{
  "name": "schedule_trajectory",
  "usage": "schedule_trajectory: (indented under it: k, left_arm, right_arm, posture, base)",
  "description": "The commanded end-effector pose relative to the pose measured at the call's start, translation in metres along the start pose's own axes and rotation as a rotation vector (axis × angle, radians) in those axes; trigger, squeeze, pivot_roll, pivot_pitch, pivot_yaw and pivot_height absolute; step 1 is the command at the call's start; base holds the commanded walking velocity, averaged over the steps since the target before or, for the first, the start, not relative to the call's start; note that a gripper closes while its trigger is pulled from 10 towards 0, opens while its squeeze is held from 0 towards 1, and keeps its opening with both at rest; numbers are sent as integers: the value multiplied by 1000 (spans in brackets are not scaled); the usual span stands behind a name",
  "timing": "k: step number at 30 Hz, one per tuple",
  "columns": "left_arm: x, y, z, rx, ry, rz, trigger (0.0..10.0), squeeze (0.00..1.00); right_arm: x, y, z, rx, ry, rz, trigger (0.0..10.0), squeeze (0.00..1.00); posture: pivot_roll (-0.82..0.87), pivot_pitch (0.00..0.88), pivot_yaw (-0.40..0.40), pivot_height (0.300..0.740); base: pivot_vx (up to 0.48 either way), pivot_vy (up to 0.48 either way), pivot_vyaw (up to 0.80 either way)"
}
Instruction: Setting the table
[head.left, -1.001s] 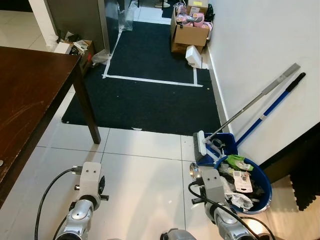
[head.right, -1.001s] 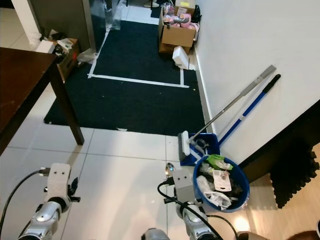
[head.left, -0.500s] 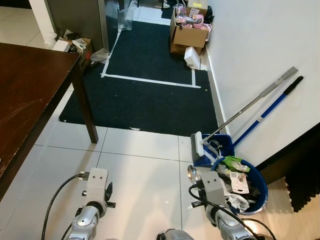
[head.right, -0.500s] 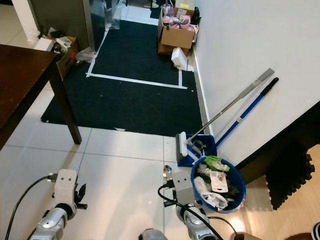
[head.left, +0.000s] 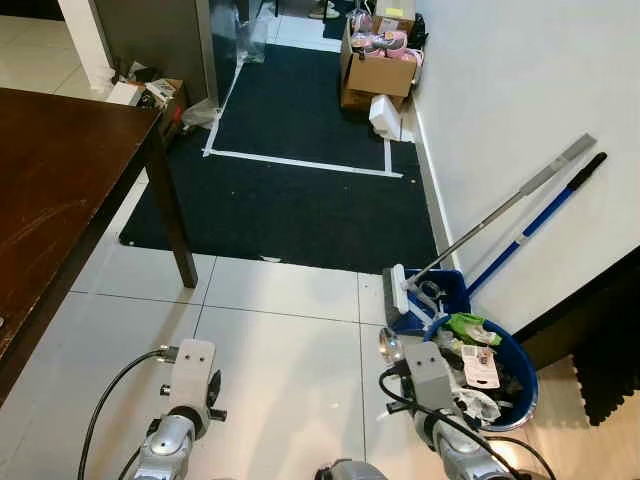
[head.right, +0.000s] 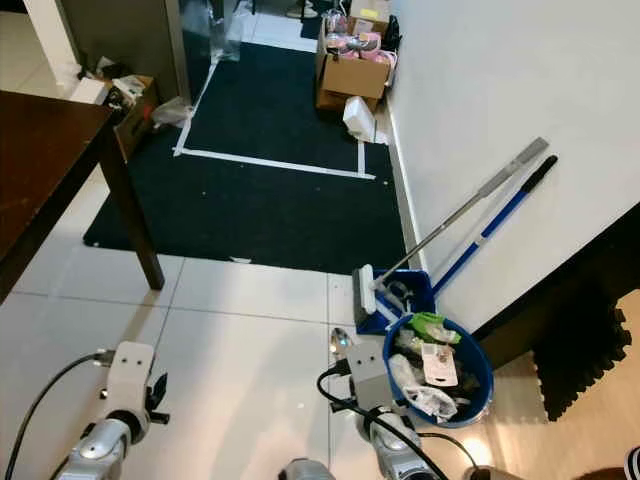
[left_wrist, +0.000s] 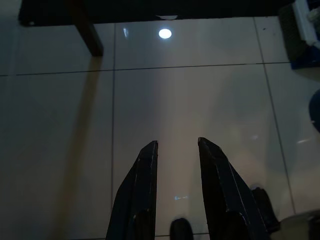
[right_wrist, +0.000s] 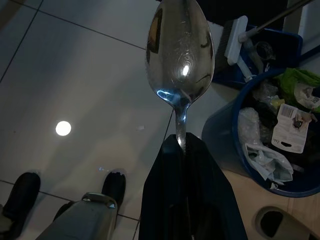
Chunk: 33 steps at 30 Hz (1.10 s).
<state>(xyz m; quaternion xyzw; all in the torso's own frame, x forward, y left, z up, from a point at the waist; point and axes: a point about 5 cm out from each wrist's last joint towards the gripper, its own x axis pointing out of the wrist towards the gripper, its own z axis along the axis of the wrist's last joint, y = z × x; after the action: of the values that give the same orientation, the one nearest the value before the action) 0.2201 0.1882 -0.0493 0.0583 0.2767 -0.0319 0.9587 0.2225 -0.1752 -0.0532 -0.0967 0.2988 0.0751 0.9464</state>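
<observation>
Spoon (right_wrist: 180, 55) is being pinched by its handle in the right gripper (right_wrist: 184, 150), long axis in line w/ the fingers, bowl pointing away over the tile floor (head.left: 290, 350). Left gripper (left_wrist: 177, 150) is being held slightly spread, nothing in it. Blue bin (head.left: 520, 375) of rubbish is sitting just beside the spoon; dark table (head.left: 60, 190) is standing well apart at left.

The white tiled floor (head.left: 280, 340) carries a dark rug (head.left: 300, 190) marked with white tape lines (head.left: 300, 161). The dark wooden desk (head.left: 50, 190) stands at the left, one leg (head.left: 172, 215) on the tiles beside the rug's edge. By the right wall sit a blue bucket (head.left: 525, 375) full of rubbish, a blue dustpan (head.left: 440, 290) just beside it, and cardboard boxes (head.left: 375, 65) at the rug's far end.
</observation>
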Motion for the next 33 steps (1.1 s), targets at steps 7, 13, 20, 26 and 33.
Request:
schedule_trajectory:
  k: [7,13,20,26,33]
  left_arm:
    - [-2,8,-3,-8,10,44,10000,0]
    - [0,3,2,-16,-12,51,10000,0]
    - [1,-2,2,-50,-20,28,10000,0]
    - [-3,-1,-3,-17,-16,39,10000,0]
    - [0,1,2,-23,-35,63,10000,0]
  right_arm:
    - [-3,-6,-4,-4,-3,-40,10000,0]
    - [-2,-4,-2,4,-15,-19,10000,0]
    - [0,-2,3,14,-30,-5,10000,0]
    - [0,0,2,-11,-22,22,10000,0]
    - [-2,3,0,5,-30,64,10000,0]
  posture:
    - [81,13,-38,740]
    - [89,18,-53,740]
    - [93,35,-70,740]
    - [88,14,-113,740]
    - [101,0,-108,740]
  base:
    - [0,0,0]
    - [0,0,0]
    - [0,0,0]
    - [0,0,0]
    - [0,0,0]
